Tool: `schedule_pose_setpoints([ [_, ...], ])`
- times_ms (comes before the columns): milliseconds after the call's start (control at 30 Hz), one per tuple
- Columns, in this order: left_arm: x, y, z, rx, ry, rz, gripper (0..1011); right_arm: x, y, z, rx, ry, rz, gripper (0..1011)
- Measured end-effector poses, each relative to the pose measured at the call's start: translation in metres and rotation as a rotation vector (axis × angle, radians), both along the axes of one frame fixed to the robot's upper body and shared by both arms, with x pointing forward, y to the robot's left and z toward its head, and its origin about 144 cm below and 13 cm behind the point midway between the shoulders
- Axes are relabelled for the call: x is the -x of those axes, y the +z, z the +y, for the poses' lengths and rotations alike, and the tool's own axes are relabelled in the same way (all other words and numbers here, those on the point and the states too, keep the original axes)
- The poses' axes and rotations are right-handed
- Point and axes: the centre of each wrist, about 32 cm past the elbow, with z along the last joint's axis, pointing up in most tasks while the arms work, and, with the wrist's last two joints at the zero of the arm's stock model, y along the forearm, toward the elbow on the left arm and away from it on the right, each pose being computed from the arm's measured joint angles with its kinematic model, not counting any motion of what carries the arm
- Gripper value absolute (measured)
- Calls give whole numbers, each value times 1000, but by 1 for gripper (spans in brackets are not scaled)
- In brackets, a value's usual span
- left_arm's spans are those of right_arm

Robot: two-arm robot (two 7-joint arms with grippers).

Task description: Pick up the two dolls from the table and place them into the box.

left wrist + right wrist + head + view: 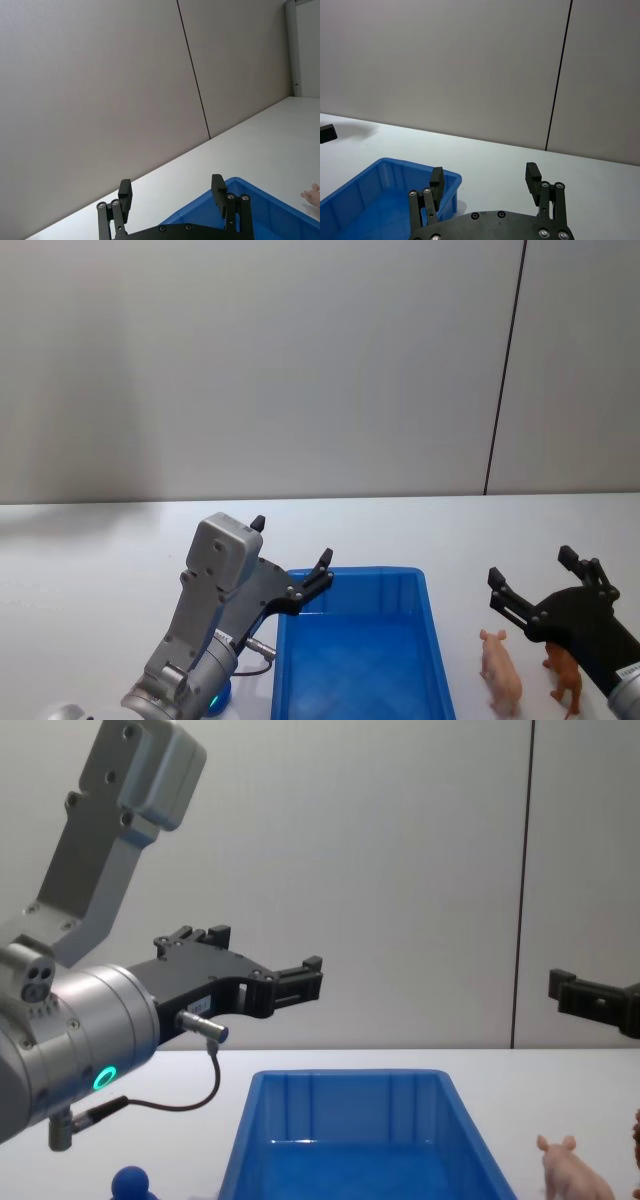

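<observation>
pig (500,672), brown doll (566,678) — right of box (370,571) | left gripper (291,541), right gripper (529,565) — jaws spread

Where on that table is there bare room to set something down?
The widest bare table runs between the bin's far rim and the wall. The bin's visible floor is bare too. Crowded: right of the bin, where the pig and brown doll stand below the open right gripper, and the bin's far left corner, where the open left gripper hangs.

dolls 2: pink pig (500,675), brown animal (566,676) | box (350,572) 1 | table (100,540) 1 | grippers 2: left gripper (291,541), right gripper (531,566)
</observation>
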Motion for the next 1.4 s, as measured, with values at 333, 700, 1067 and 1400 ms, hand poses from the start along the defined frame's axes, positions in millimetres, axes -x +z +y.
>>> schedule_pose_setpoints([
  [333, 0, 0, 0, 0, 0, 0, 1001, 0, 0, 0, 0, 0, 0, 1001],
  [700, 0, 0, 0, 0, 0, 0, 1001, 0, 0, 0, 0, 0, 0, 1001],
  [1067, 0, 0, 0, 0, 0, 0, 1001, 0, 0, 0, 0, 0, 0, 1001],
  [1400, 0, 0, 0, 0, 0, 0, 1001, 0, 0, 0, 0, 0, 0, 1001],
])
